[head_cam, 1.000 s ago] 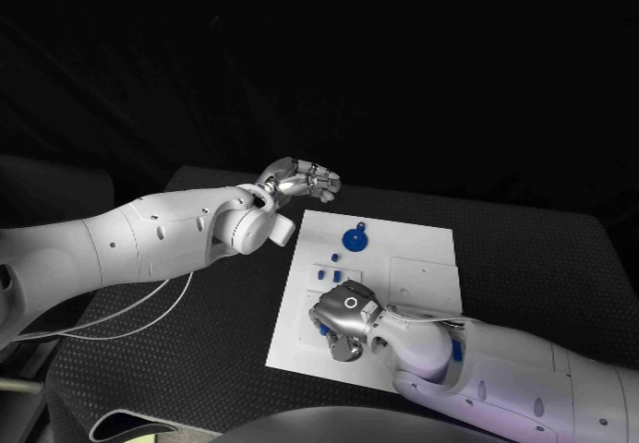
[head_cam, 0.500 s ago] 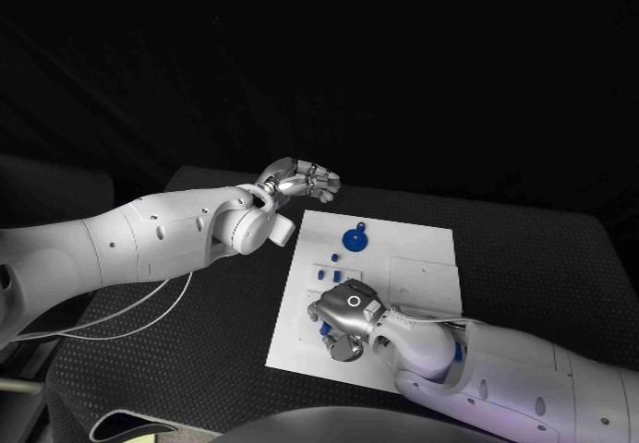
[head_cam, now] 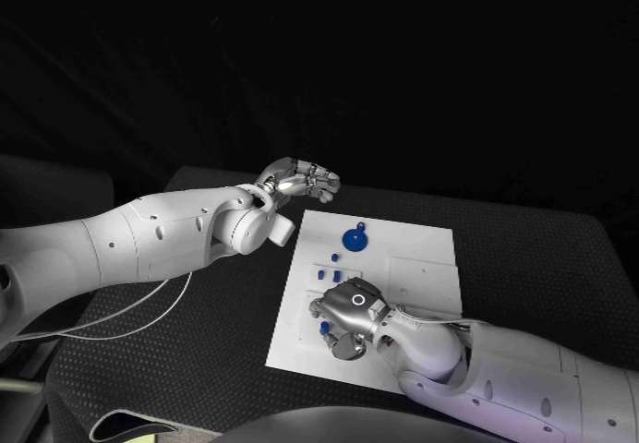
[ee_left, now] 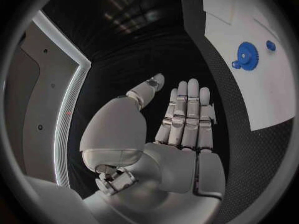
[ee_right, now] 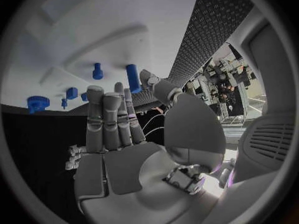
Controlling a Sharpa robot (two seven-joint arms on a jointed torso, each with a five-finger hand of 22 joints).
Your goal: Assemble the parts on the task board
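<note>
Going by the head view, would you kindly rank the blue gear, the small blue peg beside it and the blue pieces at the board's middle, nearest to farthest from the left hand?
From the left hand:
1. Blue gear, at the board's far end.
2. Small blue peg, just nearer the robot than the gear.
3. Blue pieces, mid-board, close beyond the right hand.

a black, textured worktop [head_cam: 533, 249] stands in a dark room; behind it all is black, with a lit strip [ee_left: 69, 92] along a grey panel.
</note>
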